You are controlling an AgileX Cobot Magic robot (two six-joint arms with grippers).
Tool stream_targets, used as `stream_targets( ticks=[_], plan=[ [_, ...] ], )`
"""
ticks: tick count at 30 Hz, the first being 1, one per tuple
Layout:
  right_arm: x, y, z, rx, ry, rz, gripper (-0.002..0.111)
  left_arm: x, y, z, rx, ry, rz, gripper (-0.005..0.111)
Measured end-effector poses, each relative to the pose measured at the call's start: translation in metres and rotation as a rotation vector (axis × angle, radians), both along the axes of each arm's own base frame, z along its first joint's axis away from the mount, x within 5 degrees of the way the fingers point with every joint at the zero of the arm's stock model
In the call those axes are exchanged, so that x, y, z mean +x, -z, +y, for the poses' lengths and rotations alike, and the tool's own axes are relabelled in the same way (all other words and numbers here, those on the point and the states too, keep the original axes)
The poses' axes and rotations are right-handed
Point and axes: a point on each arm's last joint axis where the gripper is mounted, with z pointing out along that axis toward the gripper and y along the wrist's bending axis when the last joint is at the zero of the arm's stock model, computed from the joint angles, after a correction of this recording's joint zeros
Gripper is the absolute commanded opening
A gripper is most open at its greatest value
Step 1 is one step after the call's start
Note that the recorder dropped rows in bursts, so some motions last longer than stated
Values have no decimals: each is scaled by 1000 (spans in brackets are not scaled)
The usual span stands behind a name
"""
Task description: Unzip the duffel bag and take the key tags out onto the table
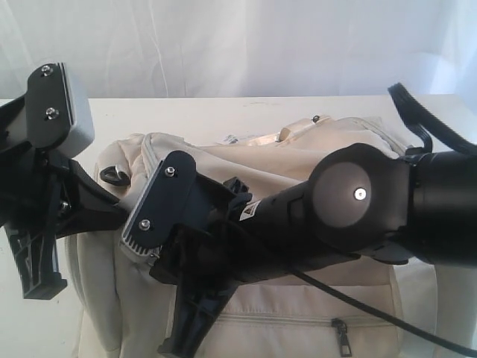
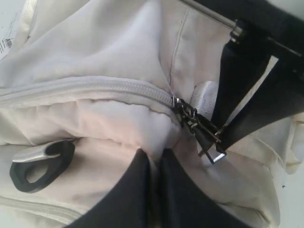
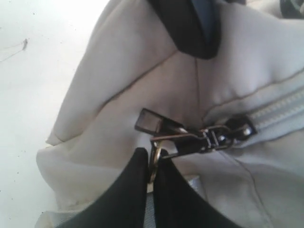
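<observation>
Duffel bag (image 1: 298,306), one, zipped, on table (image 1: 223,112), two grippers on it: left gripper (image 2: 152,154) at its 9 o'clock end pinched closed on fabric, right gripper (image 3: 151,156) toward 7 o'clock clamped on one zipper pull ring (image 3: 154,167).

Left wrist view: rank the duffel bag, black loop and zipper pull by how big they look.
1. duffel bag, filling the frame.
2. black loop.
3. zipper pull: about as long as the loop but much thinner, so that ranking is close.
</observation>
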Motion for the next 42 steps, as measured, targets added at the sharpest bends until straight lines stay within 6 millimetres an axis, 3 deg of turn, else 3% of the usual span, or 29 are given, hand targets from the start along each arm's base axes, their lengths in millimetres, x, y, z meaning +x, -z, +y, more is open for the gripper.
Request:
stream_targets(
  ticks=[9,15,23,26,29,42],
  plan=[
    [2,-2,0,22,44,5,5,0,0,0,0,0,0,0],
    [2,-2,0,26,49,7,16,0,0,0,0,0,0,0],
    [2,-2,0,26,49,7,16,0,0,0,-3,-1,1,0],
    [2,-2,0,26,49,7,12,0,0,0,-3,-1,1,0],
    [2,-2,0,26,49,7,0,0,0,0,-3,-1,1,0],
    [-9,-22,-6,66,12,0,0,0,0,0,-4,-1,2,0]
  ],
)
